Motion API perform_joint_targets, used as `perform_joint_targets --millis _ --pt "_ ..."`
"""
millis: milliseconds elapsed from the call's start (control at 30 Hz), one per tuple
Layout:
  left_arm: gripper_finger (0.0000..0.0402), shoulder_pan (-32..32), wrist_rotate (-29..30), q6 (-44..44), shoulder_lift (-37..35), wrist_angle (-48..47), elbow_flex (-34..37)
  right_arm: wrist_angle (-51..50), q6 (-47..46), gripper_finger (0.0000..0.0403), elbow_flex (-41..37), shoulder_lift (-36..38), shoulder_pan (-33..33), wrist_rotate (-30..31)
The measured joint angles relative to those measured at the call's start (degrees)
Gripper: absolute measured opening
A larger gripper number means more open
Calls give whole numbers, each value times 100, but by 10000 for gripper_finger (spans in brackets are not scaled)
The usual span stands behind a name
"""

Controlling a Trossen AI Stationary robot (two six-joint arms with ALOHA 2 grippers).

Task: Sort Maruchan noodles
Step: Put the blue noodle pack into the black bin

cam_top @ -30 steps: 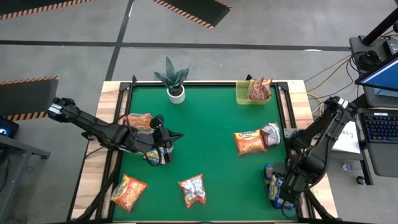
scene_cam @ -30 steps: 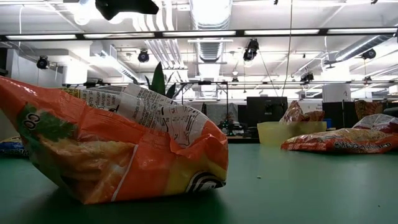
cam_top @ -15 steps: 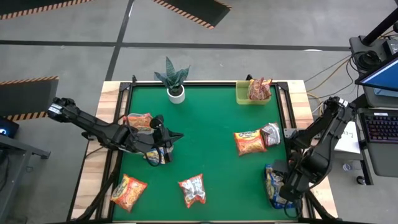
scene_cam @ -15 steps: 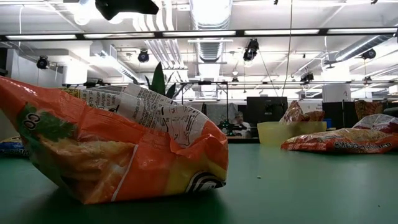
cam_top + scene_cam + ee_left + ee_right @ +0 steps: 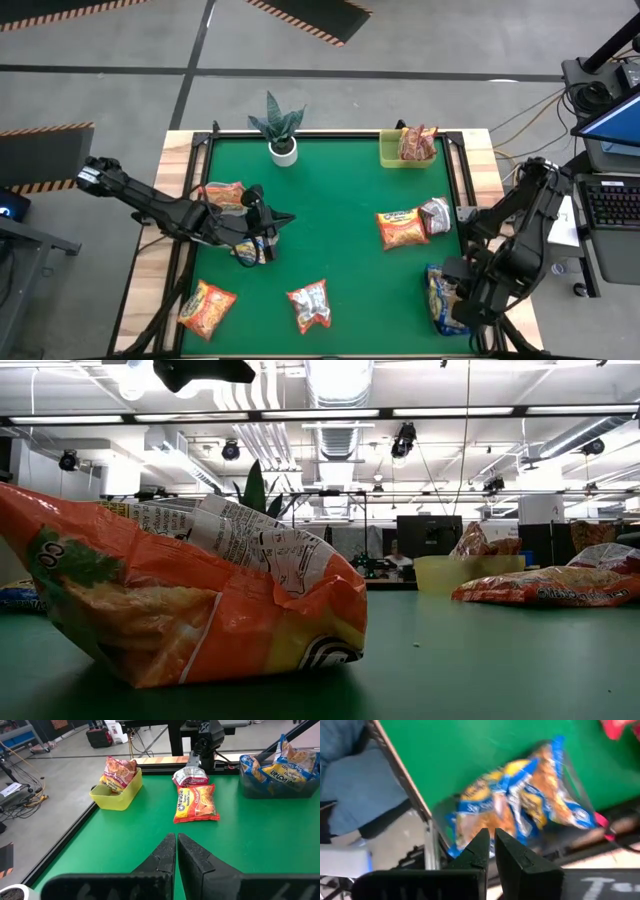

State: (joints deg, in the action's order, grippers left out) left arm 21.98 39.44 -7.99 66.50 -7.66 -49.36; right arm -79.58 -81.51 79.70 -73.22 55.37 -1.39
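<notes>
A: How far along is the sorting?

B: Partly done, as a judgement. Yellow-and-blue packets (image 5: 438, 300) sit piled in a dark bin (image 5: 248, 790) just below the right gripper (image 5: 491, 842), at the table's near right corner. A lime-green tray (image 5: 393, 157) at the far edge holds one or two red-orange packets (image 5: 417, 143).

A: And what is left?

B: Several packets lie loose on the green table (image 5: 340, 190). An orange packet (image 5: 401, 228) touches a red-silver one (image 5: 435, 215), well ahead of the left gripper (image 5: 176, 851) in its wrist view. Another orange packet (image 5: 206, 308) and a red-silver packet (image 5: 309, 305) lie near the front edge. One more orange packet (image 5: 222, 194) lies beside the left arm, and a yellow-and-blue one (image 5: 250, 251) sits just under that arm's wrist.

A: How are the arms posed?

B: The left arm stretches high across the table from the left side, with its fingers pressed together and holding nothing. The right arm is folded at the right edge and tips down over the bin. Its fingers are nearly together, with a thin gap, and grip nothing.

A: Anything else on the table?

B: A potted plant (image 5: 281, 128) at the far edge.
</notes>
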Motion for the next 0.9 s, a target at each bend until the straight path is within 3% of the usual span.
perform_joint_targets --millis 900 --pt "0 35 -2 -48 0 -2 0 261 2159 18 -1071 -1655 64 -357"
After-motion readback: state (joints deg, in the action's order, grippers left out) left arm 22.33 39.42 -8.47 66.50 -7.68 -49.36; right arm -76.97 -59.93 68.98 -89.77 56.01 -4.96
